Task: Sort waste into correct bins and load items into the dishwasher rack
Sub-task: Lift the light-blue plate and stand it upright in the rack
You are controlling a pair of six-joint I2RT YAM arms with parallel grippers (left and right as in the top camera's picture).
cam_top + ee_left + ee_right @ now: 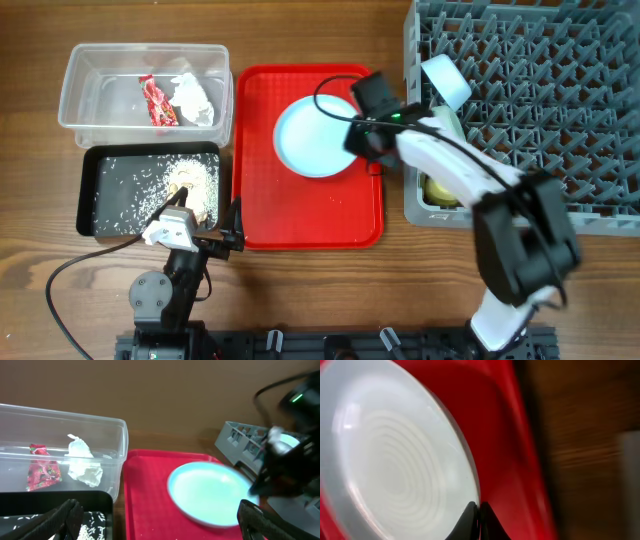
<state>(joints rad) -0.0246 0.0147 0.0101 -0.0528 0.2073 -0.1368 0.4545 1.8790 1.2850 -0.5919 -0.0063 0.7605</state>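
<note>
The pale blue plate (pixel 310 138) is held over the red serving tray (pixel 300 225). My right gripper (pixel 358 140) is shut on the plate's right rim (pixel 395 460), fingertips (pixel 479 510) pinched at its edge. My left gripper (pixel 205 232) is open and empty, raised at the front between the black tray (pixel 110 200) and the red tray (pixel 145 500). The clear tub (pixel 95 90) holds the red wrapper (pixel 157 102) and the white tissue (pixel 193 97). Crumbly food scraps (pixel 190 185) lie in the black tray. The grey rack (pixel 540 90) stands at the right.
A pale blue bowl (pixel 445 80), a mint green bowl (pixel 447 120) and a yellow cup (pixel 440 190) sit in the rack's left column. My right arm reaches from the front right across the rack's corner. The fork and spoon are not visible.
</note>
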